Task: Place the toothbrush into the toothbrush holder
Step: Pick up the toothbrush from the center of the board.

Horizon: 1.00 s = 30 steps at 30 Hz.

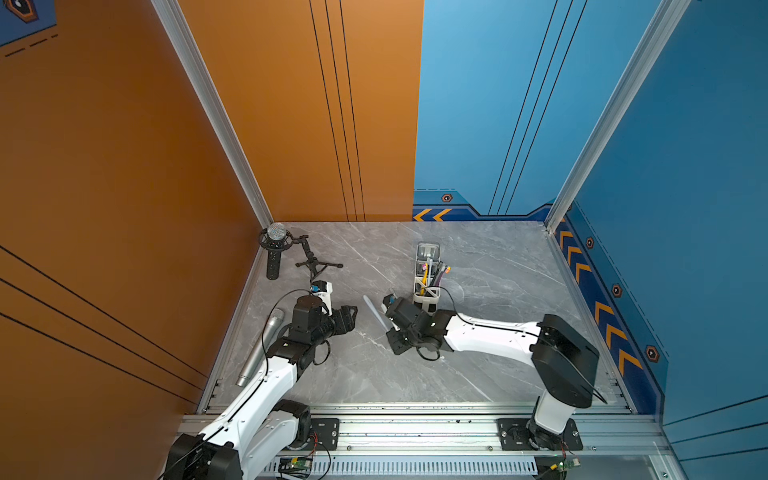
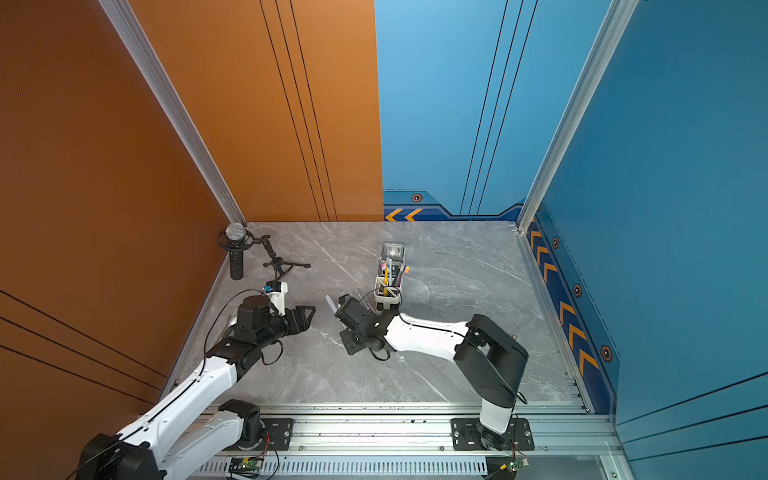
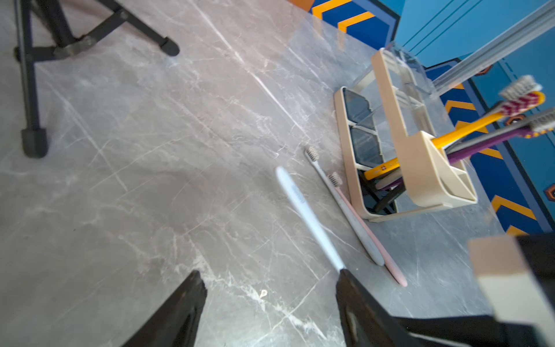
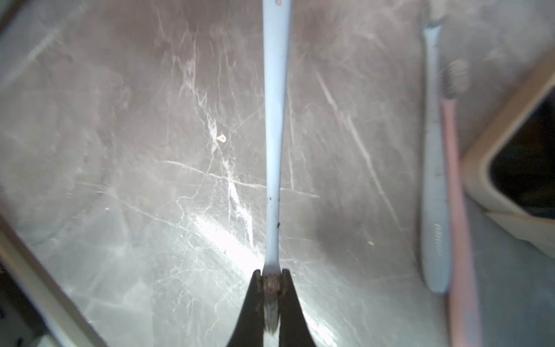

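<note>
We start with the grey table (image 1: 498, 291), bare across the middle so both arms have room. The right arm (image 1: 490, 336) reaches in low from its base. We judge that this keeps its wrist level with a brush lying flat. The left arm (image 1: 266, 386) sits on its own side. The left gripper (image 3: 269, 272) hangs over the table with its jaws spread and nothing between them. It is near the work but apart from it, probably so it does not crowd the pick-up.

The holder (image 1: 426, 296) stands just behind the right gripper (image 4: 271, 275), so the carry should be short. A yellow brush (image 3: 468, 127) and a purple brush (image 3: 486, 141) lean in its white cup end, handles down and heads up, which suggests how ours should finish.

The toothbrush (image 4: 274, 120), pale blue, is pinched in the right gripper, whose jaws are clamped on its bristle end. The handle sticks straight out ahead of the fingers. We read this hold as deliberate, since the free handle can enter the cup first. We cannot tell whether it is clear of the table.

A grey brush (image 3: 345, 207) and a pink brush (image 3: 369, 231) lie side by side along the holder's foot, close enough to be nudged on the way.
</note>
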{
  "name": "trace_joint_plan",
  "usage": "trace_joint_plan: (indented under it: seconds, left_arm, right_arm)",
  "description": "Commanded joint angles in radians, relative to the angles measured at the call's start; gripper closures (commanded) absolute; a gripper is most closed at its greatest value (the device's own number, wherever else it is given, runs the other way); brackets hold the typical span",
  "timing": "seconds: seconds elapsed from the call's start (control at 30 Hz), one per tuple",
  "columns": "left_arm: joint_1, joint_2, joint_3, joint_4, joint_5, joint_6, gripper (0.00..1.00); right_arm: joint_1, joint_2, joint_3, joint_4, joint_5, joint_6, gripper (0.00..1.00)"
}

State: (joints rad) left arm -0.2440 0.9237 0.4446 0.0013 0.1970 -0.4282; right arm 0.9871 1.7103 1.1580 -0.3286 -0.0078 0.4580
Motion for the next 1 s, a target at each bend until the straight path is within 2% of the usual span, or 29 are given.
trace_joint_plan:
  seconds: [0.0, 0.13, 0.3, 0.37, 0.5, 0.67, 0.97]
  left_arm:
    - [-0.046, -0.019, 0.002, 0.081, 0.046, 0.116, 0.28]
    - [-0.14, 0.023, 0.048, 0.093, 0.022, 0.269, 0.27]
    - [-0.364, 0.117, 0.129, 0.101, -0.069, 0.554, 0.27]
    - [-0.415, 0.139, 0.138, 0.126, -0.117, 0.612, 0.28]
    - [-0.438, 0.129, 0.112, 0.208, -0.092, 0.652, 0.28]
    - [-0.455, 0.125, 0.101, 0.216, -0.105, 0.705, 0.27]
    - [-0.493, 0.206, 0.115, 0.335, -0.117, 0.79, 0.26]
  right_arm:
    - [-0.055, -0.085, -0.003, -0.112, -0.062, 0.031, 1.0]
    - [-0.116, -0.128, 0.027, -0.184, -0.163, 0.028, 1.0]
    - [-0.176, -0.148, 0.1, -0.299, -0.268, -0.001, 1.0]
    - [-0.204, -0.156, 0.115, -0.315, -0.331, 0.007, 1.0]
    - [-0.259, -0.184, 0.125, -0.332, -0.42, 0.013, 1.0]
    - [-0.325, -0.211, 0.113, -0.332, -0.534, 0.019, 1.0]
    - [-0.382, -0.255, 0.094, -0.353, -0.617, 0.016, 1.0]
